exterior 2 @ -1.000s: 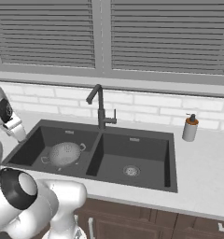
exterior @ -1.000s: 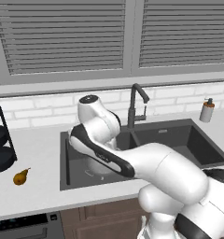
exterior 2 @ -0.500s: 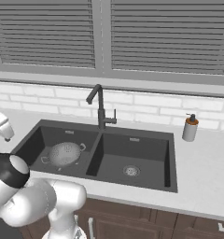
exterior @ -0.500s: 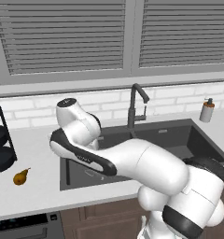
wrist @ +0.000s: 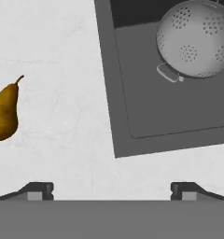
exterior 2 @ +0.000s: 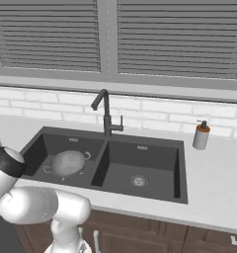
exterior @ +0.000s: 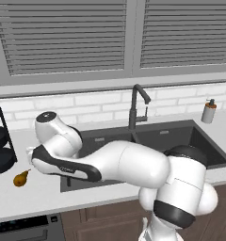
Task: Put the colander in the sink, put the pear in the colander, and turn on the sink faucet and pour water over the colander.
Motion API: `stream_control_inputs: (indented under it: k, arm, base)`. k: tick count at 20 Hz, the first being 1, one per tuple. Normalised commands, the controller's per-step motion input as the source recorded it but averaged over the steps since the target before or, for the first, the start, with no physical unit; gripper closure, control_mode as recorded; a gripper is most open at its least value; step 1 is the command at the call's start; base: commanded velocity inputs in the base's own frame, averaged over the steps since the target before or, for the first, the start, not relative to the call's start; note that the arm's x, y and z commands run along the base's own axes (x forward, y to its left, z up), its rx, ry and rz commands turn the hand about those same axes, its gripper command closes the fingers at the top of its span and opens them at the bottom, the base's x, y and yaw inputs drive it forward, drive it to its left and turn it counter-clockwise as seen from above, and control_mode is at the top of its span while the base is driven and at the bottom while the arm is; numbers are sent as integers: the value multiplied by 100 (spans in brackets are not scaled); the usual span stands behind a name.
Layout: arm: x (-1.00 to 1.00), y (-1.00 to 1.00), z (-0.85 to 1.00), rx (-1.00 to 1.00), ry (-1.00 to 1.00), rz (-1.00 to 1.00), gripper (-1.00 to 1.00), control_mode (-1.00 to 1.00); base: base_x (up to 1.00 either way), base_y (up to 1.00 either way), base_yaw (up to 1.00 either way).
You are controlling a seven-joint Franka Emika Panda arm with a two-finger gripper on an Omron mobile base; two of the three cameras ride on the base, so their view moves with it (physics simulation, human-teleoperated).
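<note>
Here, golden-brown pear [wrist: 4,113], narrow stem end.

— Where's everything sitting for you?
— I'm seeing the colander [exterior 2: 67,162] lying in the left basin of the sink [exterior 2: 179,170], with the sink faucet [exterior 2: 106,113] standing behind the divider.
— And the pear [exterior: 21,178]?
— It's lying on the counter [exterior: 32,200] left of the sink, well apart from the colander.
</note>
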Motion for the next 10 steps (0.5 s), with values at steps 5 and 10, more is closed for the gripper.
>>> stream_control_inputs:
  k: [5,10]
  arm:
    - [12,50,0,11,-1,15,-100,-100]
    - [1,45,-4,5,5,18,-100,-100]
  base:
    - [0,0,0]
    - [0,0,0]
